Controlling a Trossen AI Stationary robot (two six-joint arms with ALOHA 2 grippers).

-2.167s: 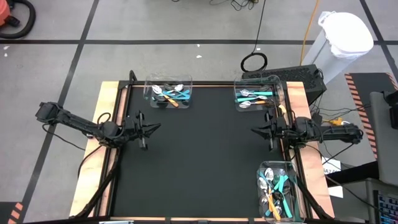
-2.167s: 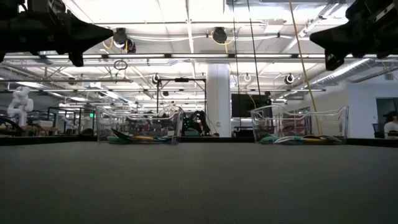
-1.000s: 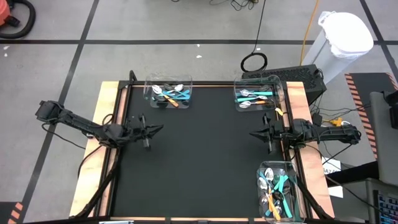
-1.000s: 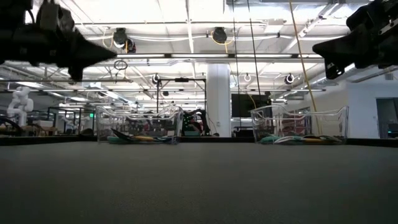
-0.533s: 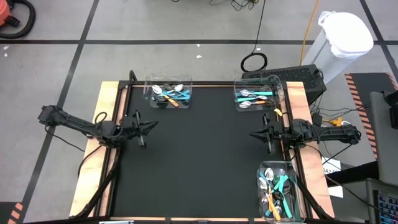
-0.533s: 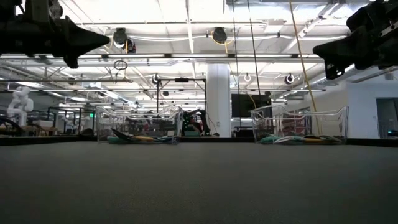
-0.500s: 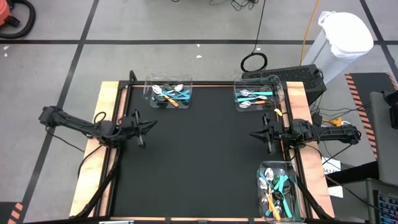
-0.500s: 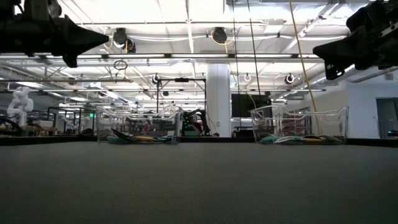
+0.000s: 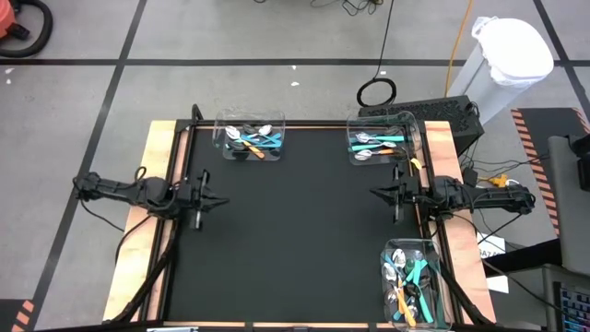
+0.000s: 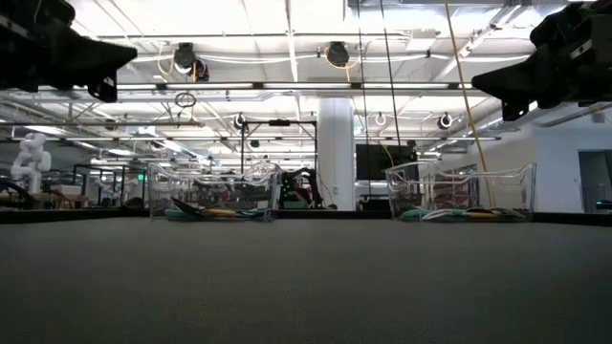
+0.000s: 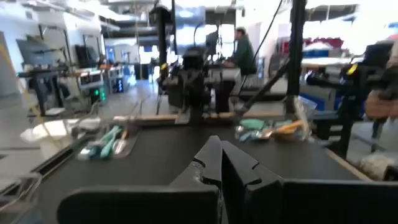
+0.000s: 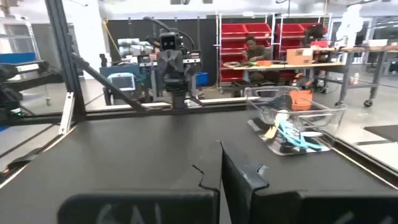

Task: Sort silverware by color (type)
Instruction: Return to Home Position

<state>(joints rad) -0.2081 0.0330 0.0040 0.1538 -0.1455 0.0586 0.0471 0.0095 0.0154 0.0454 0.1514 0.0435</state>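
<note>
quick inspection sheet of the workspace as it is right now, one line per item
surface: black mat on a wood-edged table.
job's things: silverware lies in three clear bins, placed as in the high view: top left bin, top right bin, bottom right bin. Teal and orange handles show in the top left and bottom right, teal in the top right.
clutter: nothing seen on the mat.
grippers: left gripper shut, over the mat's left edge; right gripper shut, over its right edge; neither holds anything.
cables: black cable loop on the floor and yellow cord hanging from the ceiling.
surroundings: white trash can beside the table; a person seated in the room beyond.
</note>
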